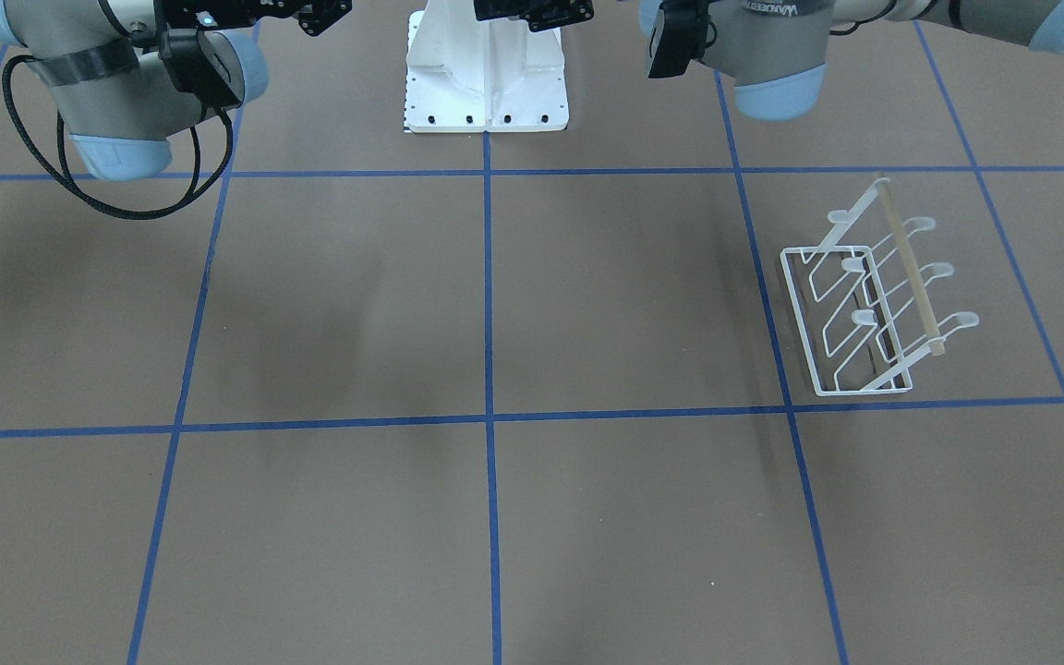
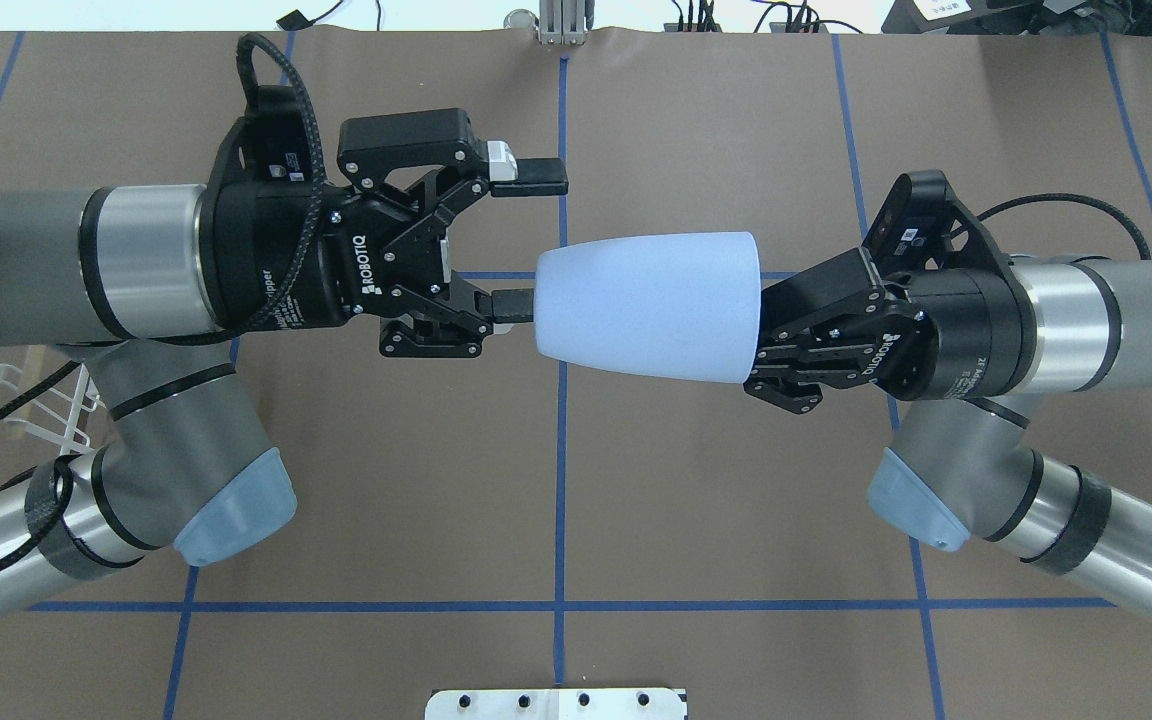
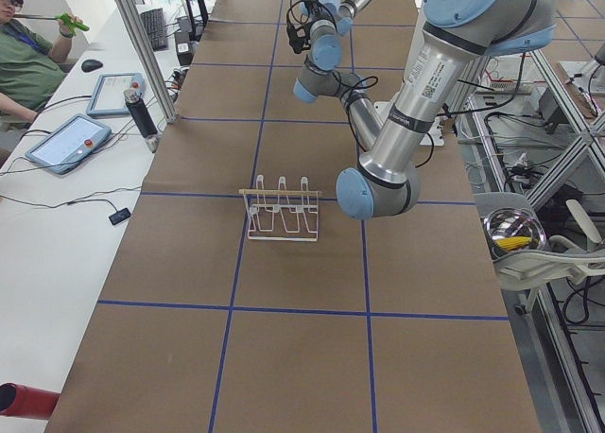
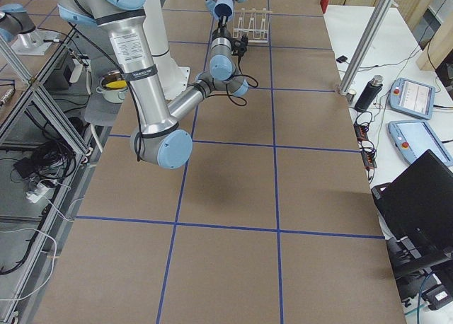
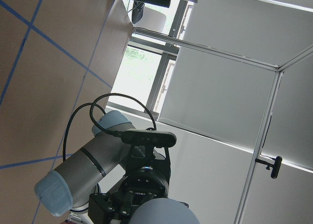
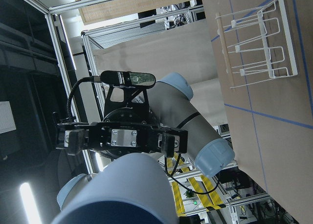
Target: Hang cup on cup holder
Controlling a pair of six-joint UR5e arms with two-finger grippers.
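The pale blue cup (image 2: 646, 305) is held on its side in the air above the table's middle, base toward my left arm. My right gripper (image 2: 761, 332) is shut on its wide rim; the fingertips are hidden by the cup. My left gripper (image 2: 526, 243) is open at the cup's base, its lower finger (image 2: 511, 305) touching or nearly touching the base and its upper finger clear of it. The cup also shows at the bottom of the right wrist view (image 6: 122, 190). The white wire cup holder (image 1: 874, 296) stands empty on the table on my left side, partly hidden under my left arm in the overhead view (image 2: 46, 410).
The white robot base plate (image 1: 486, 83) sits at the table's near edge. Blue tape lines grid the brown table. Tablets (image 3: 66, 140) and a person are at a side bench beyond the holder. A metal bowl (image 3: 513, 233) stands off the table.
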